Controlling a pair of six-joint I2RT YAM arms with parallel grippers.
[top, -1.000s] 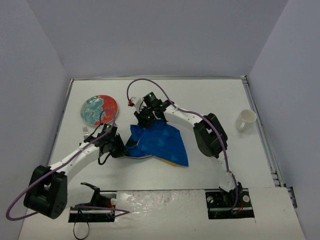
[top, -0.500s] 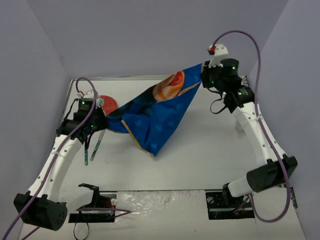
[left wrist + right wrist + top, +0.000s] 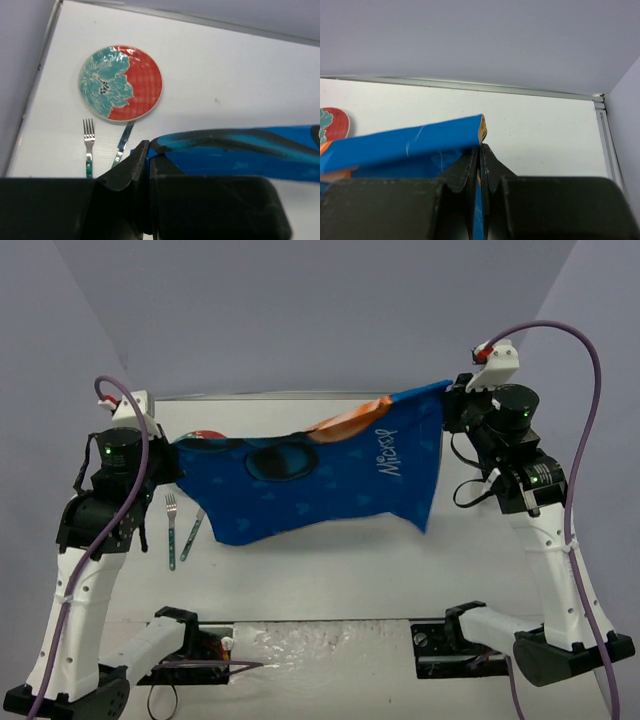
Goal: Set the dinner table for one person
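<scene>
A blue Mickey-print placemat [image 3: 310,485] hangs stretched in the air above the white dinner table [image 3: 330,570]. My left gripper [image 3: 178,455] is shut on its left corner, and the wrist view shows the blue edge [image 3: 240,150] pinched between the jaws [image 3: 148,150]. My right gripper [image 3: 450,402] is shut on the upper right corner, where the cloth [image 3: 405,145] runs between the closed fingers [image 3: 481,150]. The mat's lower edge sags toward the table, and its right side hangs down loose.
A red and teal flowered plate [image 3: 120,82] lies at the far left of the table, mostly hidden by the mat in the top view. A fork [image 3: 171,530] and a knife [image 3: 193,533] lie just in front of it. Grey walls surround the table.
Both arms rose and spread apart, lifting the placemat from a crumpled heap on the table into a sheet stretched between them. Fork and knife, once partly hidden by my left arm, now show.
</scene>
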